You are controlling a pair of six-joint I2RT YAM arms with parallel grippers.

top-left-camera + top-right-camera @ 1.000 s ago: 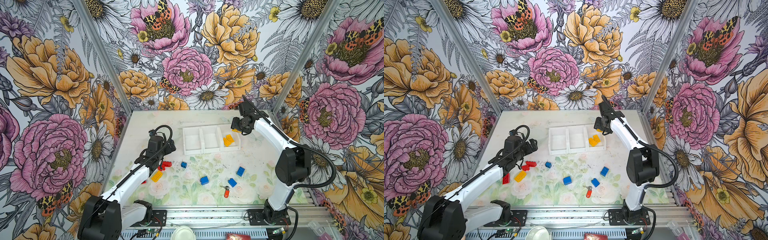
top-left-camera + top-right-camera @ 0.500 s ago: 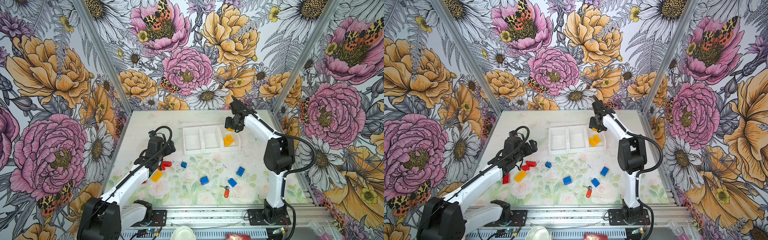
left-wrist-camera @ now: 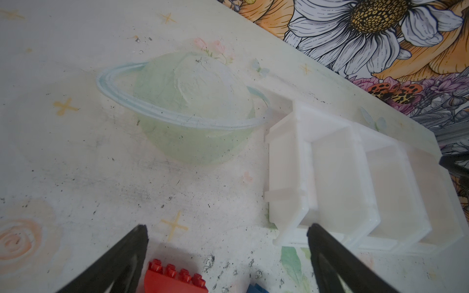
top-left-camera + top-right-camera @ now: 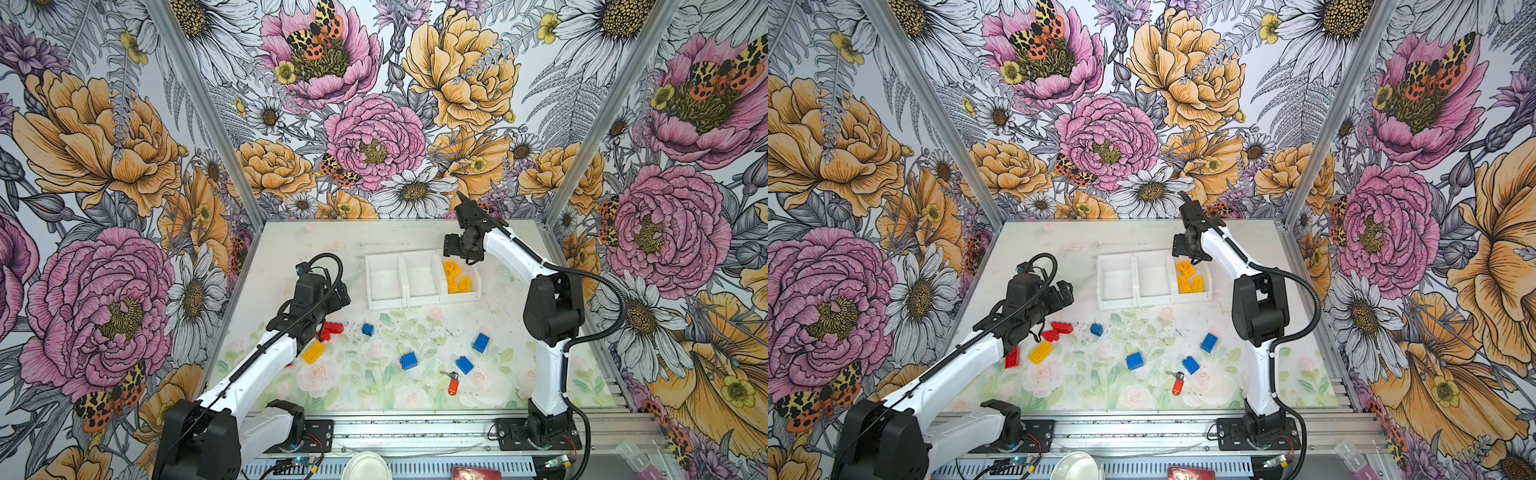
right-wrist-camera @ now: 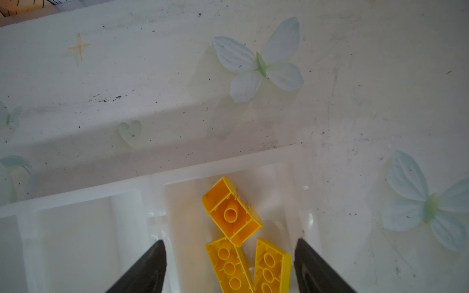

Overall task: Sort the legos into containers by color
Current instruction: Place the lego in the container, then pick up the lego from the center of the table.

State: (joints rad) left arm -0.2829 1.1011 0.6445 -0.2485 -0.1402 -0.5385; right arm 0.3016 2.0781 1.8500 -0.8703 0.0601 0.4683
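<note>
Three joined white containers [image 4: 386, 304] stand mid-table. The right one holds three yellow legos [image 4: 456, 278], seen underside-up in the right wrist view [image 5: 232, 215]. My right gripper [image 5: 229, 243] hangs open just above that bin's far end [image 4: 452, 249], gripping nothing. My left gripper [image 4: 340, 291] is open and empty left of the containers [image 3: 286, 177], with a red lego [image 3: 175, 279] on the table below its jaws [image 3: 227, 228]. Loose on the table lie red legos [image 4: 1059, 329], a yellow lego [image 4: 313, 352] and several blue legos [image 4: 408, 360].
An orange-red key tag with a metal key [image 4: 453, 384] lies near the front among the blue bricks. The left and middle bins [image 4: 422, 278] hold nothing. Flowered walls close in the table on three sides.
My right gripper has shifted left over the right bin and opened wider. A yellow lego now lies loose at the bin's far end. The left arm has not moved.
</note>
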